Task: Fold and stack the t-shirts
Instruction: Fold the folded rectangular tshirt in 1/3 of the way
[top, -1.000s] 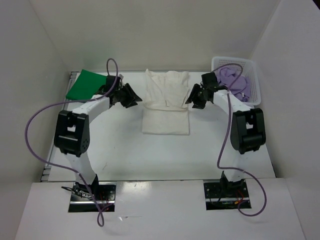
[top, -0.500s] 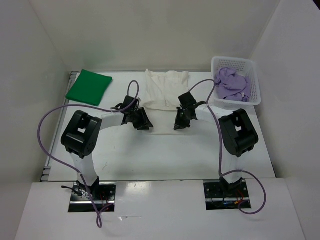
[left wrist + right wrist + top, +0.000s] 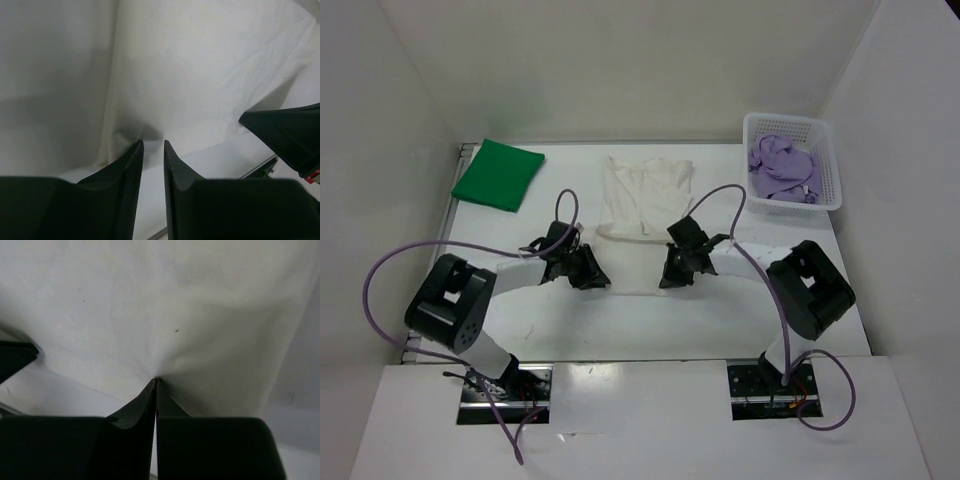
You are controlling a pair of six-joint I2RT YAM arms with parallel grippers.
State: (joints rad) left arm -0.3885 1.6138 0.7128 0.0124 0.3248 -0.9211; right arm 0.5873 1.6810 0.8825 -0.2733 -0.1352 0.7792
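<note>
The white-cream t-shirt (image 3: 645,190) lies flat in the middle of the table. My left gripper (image 3: 594,274) is at its near left edge. In the left wrist view that gripper (image 3: 152,142) has its jaws a narrow gap apart, tips at the cloth's (image 3: 200,65) hem. My right gripper (image 3: 671,271) is at the near right part. In the right wrist view it (image 3: 156,380) is shut, pinching a puckered bit of the shirt (image 3: 150,300). A folded green t-shirt (image 3: 498,173) lies at the far left. The purple t-shirt (image 3: 780,168) is crumpled in the basket.
A white lattice basket (image 3: 831,165) stands at the far right corner. White walls close in the table on three sides. Purple cables loop over both arms. Both arm bases sit at the near edge.
Both grippers have come from the shirt's far sides down to its near part. The right one has shut on the cloth and the left jaws have narrowed. The shirt's far edge has slid nearer.
</note>
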